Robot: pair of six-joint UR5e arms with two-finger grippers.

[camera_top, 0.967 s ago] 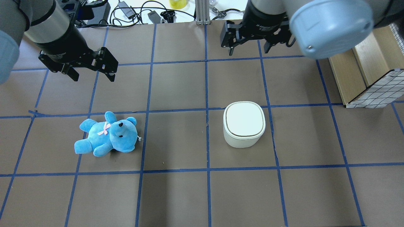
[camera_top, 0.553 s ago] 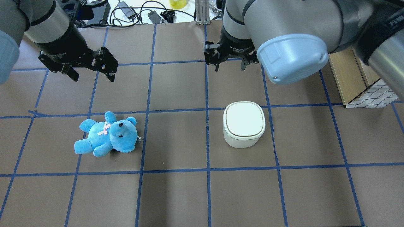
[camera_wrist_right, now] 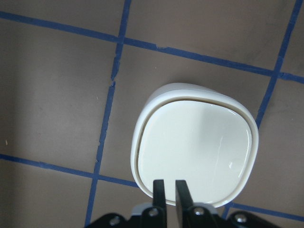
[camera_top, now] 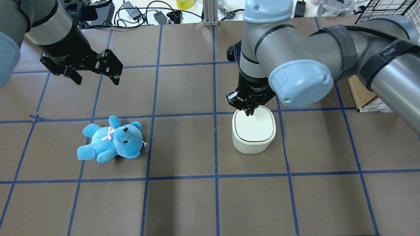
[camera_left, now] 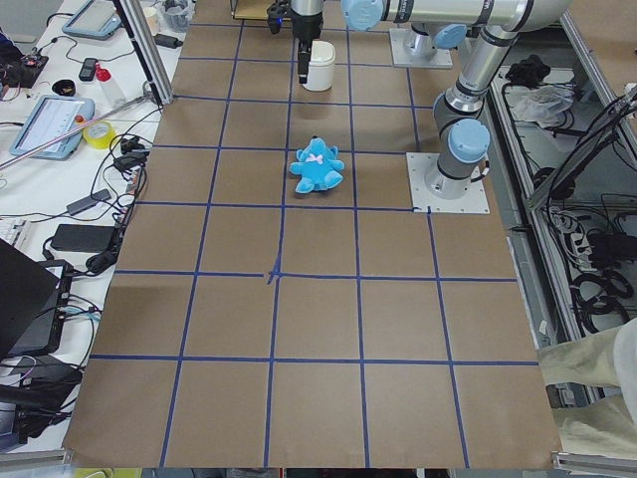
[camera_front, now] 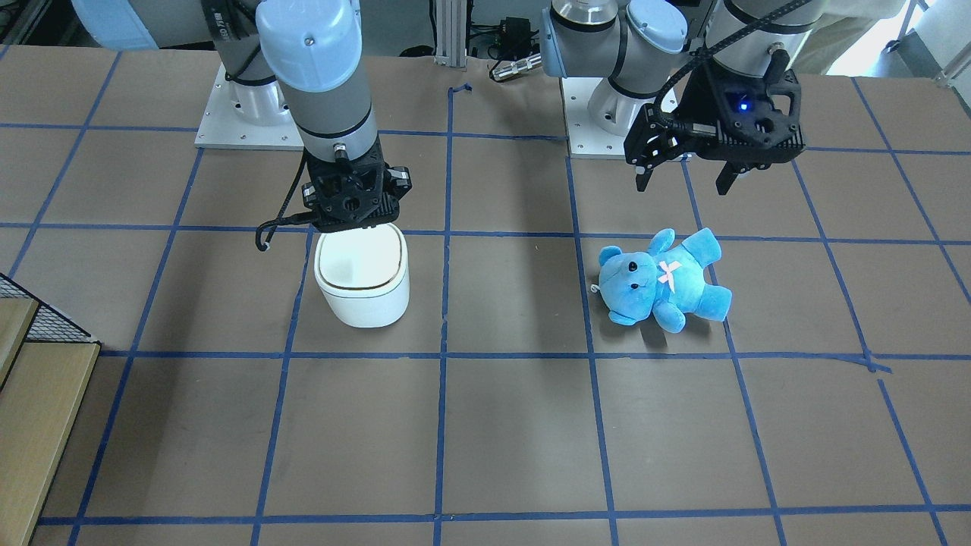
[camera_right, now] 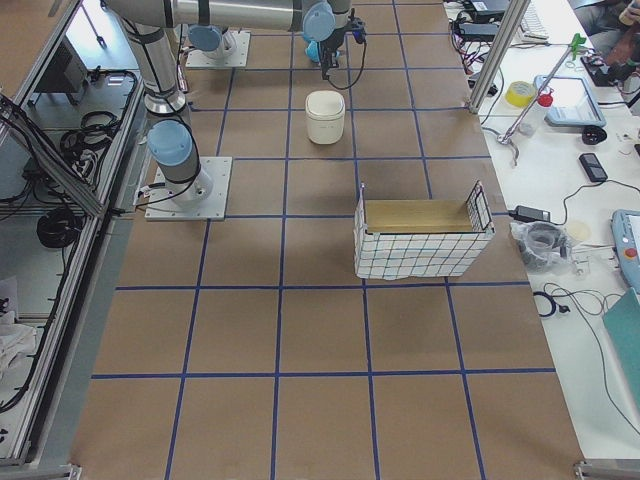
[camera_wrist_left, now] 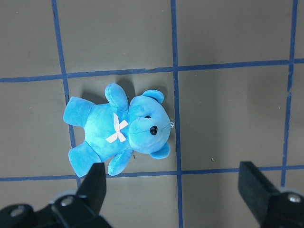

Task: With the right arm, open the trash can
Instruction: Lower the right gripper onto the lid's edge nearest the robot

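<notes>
White plastic rounded-square trash can point(camera_top: 251, 146) sits right under rt arm's black two-finger gripper point(camera_top: 248, 110), lid point(camera_top: 254, 127) shut. Fingers pinched together, empty. Approach approx done; opening lid remains.

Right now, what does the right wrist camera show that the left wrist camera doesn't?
Only the right wrist view shows the trash can, lid down, with the right gripper over one edge of it, fingers almost together. Only the left wrist view shows the blue teddy lying face up, with the left gripper spread wide open. Both show the brown table crossed by blue tape lines.
</notes>
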